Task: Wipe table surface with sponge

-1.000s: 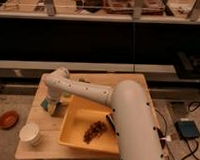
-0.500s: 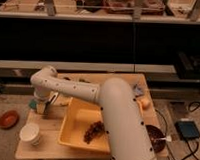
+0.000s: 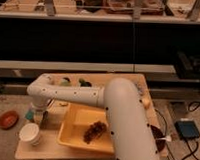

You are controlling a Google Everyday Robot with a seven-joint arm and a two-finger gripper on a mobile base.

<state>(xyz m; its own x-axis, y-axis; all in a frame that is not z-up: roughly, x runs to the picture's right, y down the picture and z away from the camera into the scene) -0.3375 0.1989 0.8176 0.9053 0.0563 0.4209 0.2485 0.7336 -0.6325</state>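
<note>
Arm [image 3: 73, 95] stretched sideways, gripper [image 3: 38, 113] low — pointing down

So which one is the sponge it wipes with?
On the tan table, find the white paper cup near the left front corner. Just behind it, in the robot's hand, is the sponge: a small teal block, unlike the round green items at the far edge.

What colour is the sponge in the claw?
Teal; camera view shows the sponge in the claw, near the white cup.
</note>
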